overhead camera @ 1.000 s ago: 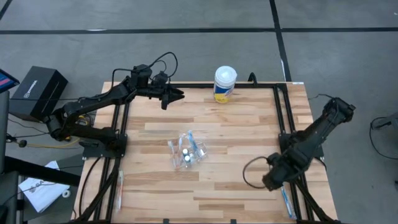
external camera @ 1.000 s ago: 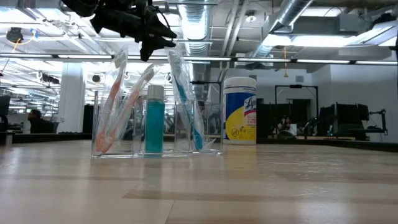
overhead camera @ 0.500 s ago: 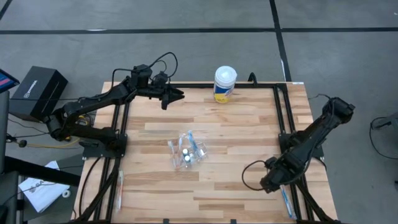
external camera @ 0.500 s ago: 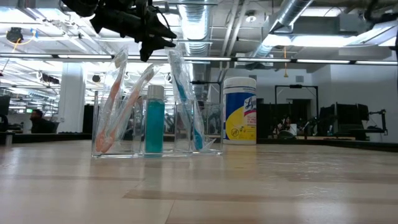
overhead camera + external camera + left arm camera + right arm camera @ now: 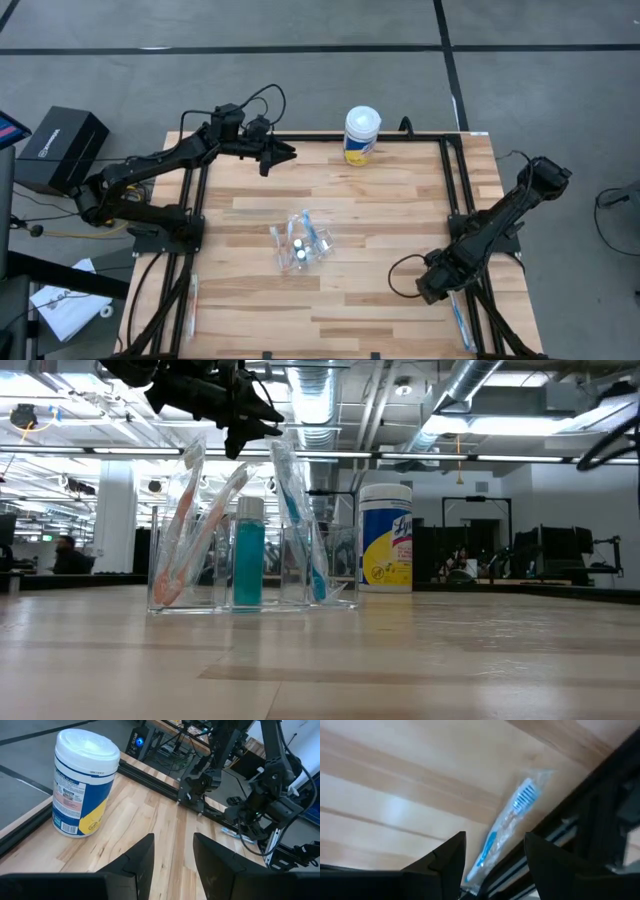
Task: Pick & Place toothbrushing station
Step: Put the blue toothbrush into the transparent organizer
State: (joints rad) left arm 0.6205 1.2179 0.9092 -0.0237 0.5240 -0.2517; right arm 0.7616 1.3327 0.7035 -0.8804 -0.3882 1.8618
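A clear organizer (image 5: 303,245) stands mid-table; in the low view (image 5: 250,565) it holds wrapped pink and blue toothbrushes and a teal tube. A blue toothbrush in a clear wrapper (image 5: 506,827) lies flat on the wood beside the right frame rail, also seen in the high view (image 5: 459,322). My right gripper (image 5: 492,851) is open, low over the table just short of that toothbrush, touching nothing. My left gripper (image 5: 172,851) is open and empty, raised over the table's far left part (image 5: 285,153).
A white and yellow wipes canister (image 5: 361,134) stands at the far edge, also in the left wrist view (image 5: 82,782). Black frame rails (image 5: 452,190) run along the table's sides. Another wrapped item (image 5: 192,297) lies by the left rail.
My right gripper has moved a little toward the table's near edge and lower, nearing the wrapped toothbrush by the right rail. The left arm and the organizer have kept still.
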